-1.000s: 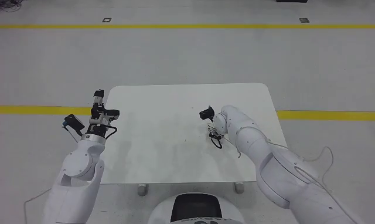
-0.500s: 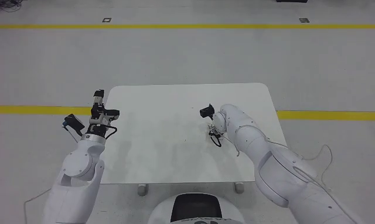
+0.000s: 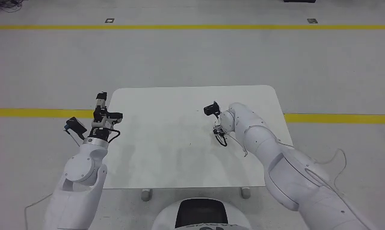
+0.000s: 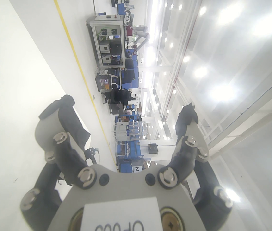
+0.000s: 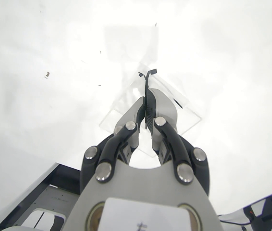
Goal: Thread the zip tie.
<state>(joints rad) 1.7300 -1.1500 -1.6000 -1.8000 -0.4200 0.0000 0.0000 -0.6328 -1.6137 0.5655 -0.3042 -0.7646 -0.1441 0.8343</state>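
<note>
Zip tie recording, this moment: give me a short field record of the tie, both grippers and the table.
zip tie: black, pinched between the right gripper's fingers, head end sticking out past the tips
right gripper: shut on the zip tie, over the right half of the table
left gripper: open, empty, at the table's left edge
under the tie: clear plastic sheet lying flat on the table
threaded: cannot tell
</note>
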